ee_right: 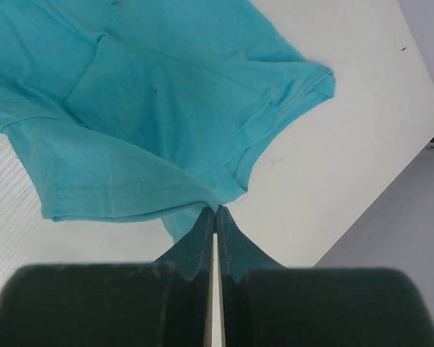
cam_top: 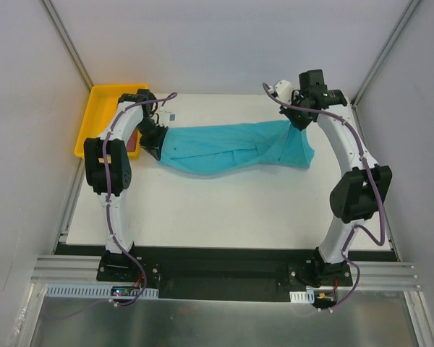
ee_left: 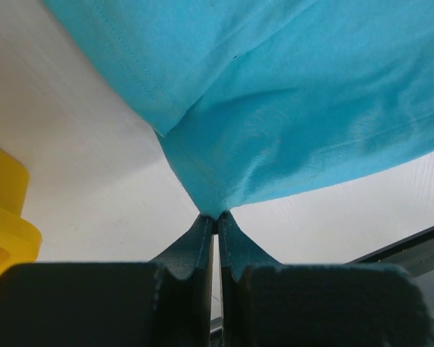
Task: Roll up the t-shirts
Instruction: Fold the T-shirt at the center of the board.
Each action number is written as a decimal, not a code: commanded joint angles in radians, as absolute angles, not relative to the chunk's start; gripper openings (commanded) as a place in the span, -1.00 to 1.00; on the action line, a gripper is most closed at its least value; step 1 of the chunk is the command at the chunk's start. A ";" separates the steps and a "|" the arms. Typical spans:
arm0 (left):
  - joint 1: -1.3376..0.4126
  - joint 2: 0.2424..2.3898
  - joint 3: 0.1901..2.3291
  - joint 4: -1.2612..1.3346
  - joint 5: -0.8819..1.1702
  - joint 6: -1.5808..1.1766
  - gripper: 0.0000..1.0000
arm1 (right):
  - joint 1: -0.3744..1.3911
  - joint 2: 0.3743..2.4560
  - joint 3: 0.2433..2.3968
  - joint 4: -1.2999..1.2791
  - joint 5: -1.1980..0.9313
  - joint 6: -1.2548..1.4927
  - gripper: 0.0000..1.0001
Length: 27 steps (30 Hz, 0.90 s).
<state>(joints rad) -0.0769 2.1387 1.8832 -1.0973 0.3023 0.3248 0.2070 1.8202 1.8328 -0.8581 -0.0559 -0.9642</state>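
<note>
White table [cam_top: 224,210] underneath, and across its far half lies the turquoise t-shirt [cam_top: 231,148], folded to a long narrow band and drawn out between both arms, I'd say to keep it flat for rolling. Soft knit, stitched hems, light creases. Yellow tray [cam_top: 94,97] far left, hard plastic. Left gripper [ee_left: 217,217] pinches one end tight; right gripper [ee_right: 215,211] is clamped on the other.

T-shirt [cam_top: 231,148]: plain turquoise-teal throughout, seam stitching in the same colour. Tray [cam_top: 94,116]: solid yellow. Table [cam_top: 224,210]: plain white. Left gripper [ee_left: 217,217] and right gripper [ee_right: 215,210] — both a uniform dark, near-black green. Arm links [cam_top: 340,137]: white, with black joint housings. Cables [cam_top: 163,99]: purple. Base rail [cam_top: 65,273] — silver metal, with a black plate [cam_top: 224,278] between the arm bases. Enclosure walls [cam_top: 22,144]: light grey.
</note>
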 commanded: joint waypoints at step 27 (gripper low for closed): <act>-0.057 2.384 2.243 -1.154 0.138 0.318 -1.00 | 0.202 2.197 2.152 -0.624 0.127 -1.071 -0.99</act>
